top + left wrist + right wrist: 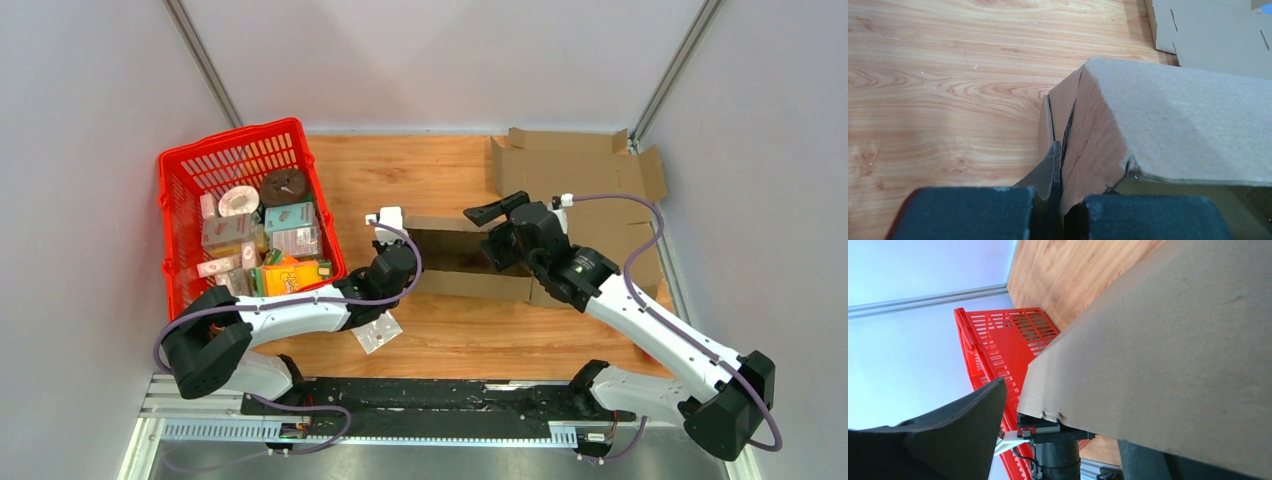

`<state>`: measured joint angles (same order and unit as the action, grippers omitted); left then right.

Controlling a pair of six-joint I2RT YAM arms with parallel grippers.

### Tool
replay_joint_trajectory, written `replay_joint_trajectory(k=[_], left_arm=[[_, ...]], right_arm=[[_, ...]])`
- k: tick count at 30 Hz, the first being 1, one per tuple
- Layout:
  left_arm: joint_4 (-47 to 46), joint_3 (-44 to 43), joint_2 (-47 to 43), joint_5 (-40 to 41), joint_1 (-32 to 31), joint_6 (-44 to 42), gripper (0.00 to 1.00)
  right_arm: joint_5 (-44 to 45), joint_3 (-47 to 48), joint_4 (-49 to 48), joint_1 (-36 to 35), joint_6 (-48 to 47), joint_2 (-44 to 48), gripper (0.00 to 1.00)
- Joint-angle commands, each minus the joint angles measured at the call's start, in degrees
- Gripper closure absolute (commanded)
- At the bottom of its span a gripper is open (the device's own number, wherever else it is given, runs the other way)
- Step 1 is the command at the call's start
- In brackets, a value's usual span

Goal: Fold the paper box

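The brown paper box (462, 283) stands partly raised in the middle of the wooden table, its hollow inside dark. My left gripper (398, 262) is at the box's left end. In the left wrist view that gripper (1059, 202) is shut on a thin cardboard end flap (1088, 150) of the box (1178, 125). My right gripper (497, 232) hangs over the box's right part with its jaws wide apart. In the right wrist view a box wall (1168, 340) runs between the fingers (948, 440) and rests near the right-hand one, not clamped.
A red basket (185, 165) full of small packages stands at the left. A flat unfolded cardboard sheet (570, 165) lies at the back right. A small clear packet (377, 333) lies on the table near the left arm. White walls close in on both sides.
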<state>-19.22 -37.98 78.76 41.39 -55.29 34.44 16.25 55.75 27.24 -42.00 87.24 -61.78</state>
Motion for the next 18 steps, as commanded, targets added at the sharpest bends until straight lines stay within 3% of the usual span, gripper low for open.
replay_joint_trajectory(k=[1, 2, 3, 5, 6, 7, 10, 13, 18], left_arm=[[4.81, 1.59, -0.01, 1.06, -0.61, 0.46, 1.00], [4.29, 2.02, -0.19, 0.89, -0.96, 0.11, 1.00], [3.93, 2.29, -0.54, 0.89, -1.14, 0.11, 0.94], [1.06, 5.08, -3.42, 1.85, -1.93, -0.59, 0.72], [-0.45, 6.32, -4.83, 1.86, -2.71, -1.47, 0.56], [-0.81, 7.21, -6.50, 1.94, -3.16, -1.82, 0.52], [3.04, 10.28, -14.49, -0.42, -5.26, -1.39, 0.49], [11.71, 13.71, -28.43, -4.55, -10.00, -1.74, 0.48], [27.46, 13.46, -44.90, -18.08, -12.13, -1.74, 0.47]], right_arm=[[4.75, -0.81, -3.95, -0.54, 4.78, -0.62, 0.32], [4.49, -1.25, -4.13, -0.63, 5.82, -0.80, 0.45], [4.14, -1.95, -4.74, -0.54, 6.01, -0.63, 0.49], [3.96, -4.50, -5.97, -0.80, 5.92, 0.16, 0.56], [3.96, -5.20, -6.41, -0.80, 6.01, 0.52, 0.57], [3.79, -6.17, -6.50, -0.80, 6.01, 1.39, 0.58], [3.09, -9.86, -8.34, -0.80, 4.79, 3.67, 0.60], [2.03, -13.55, -8.44, -0.89, 2.68, 7.00, 0.58], [-0.95, -24.33, -8.34, -0.98, -2.41, 15.71, 0.46]])
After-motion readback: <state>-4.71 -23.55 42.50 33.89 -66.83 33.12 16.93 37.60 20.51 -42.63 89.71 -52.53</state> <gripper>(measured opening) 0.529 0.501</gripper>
